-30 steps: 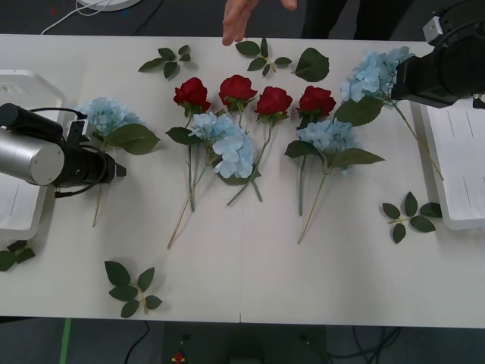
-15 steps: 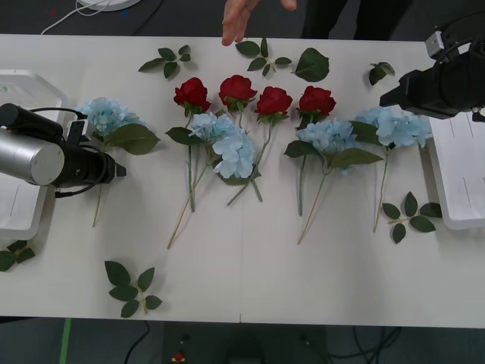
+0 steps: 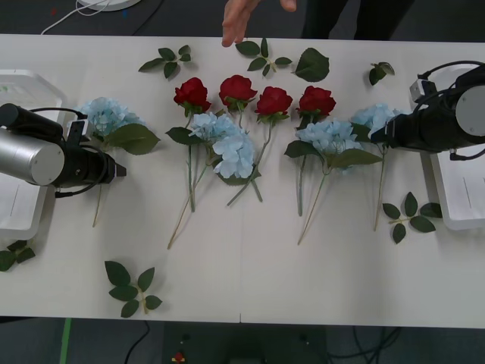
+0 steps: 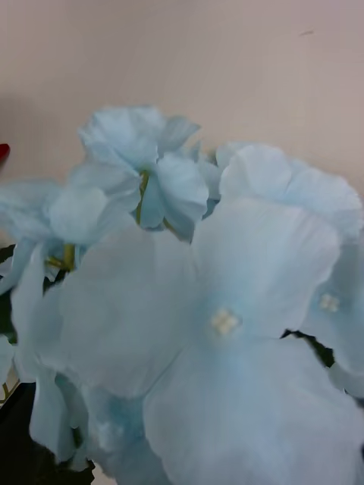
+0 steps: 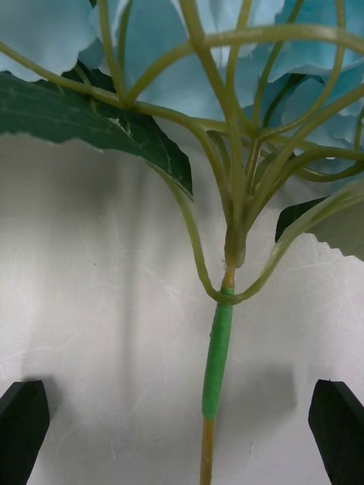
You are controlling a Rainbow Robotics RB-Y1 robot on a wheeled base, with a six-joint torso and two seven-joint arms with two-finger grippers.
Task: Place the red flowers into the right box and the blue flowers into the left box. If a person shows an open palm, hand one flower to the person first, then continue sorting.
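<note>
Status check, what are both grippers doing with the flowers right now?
Left gripper open, straddling a blue flower's stem near the left box. Right gripper at the rightmost blue flower. Red flowers untouched. A hand at the far edge.

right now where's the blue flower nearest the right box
In the front view, that blue flower lies on the table's right side, between the right gripper and the blue cluster under the rightmost red rose.

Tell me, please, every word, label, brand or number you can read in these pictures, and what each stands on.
None: no writing, label, brand or number can be read on the table, the flowers, the right box, the left box or either arm.
</note>
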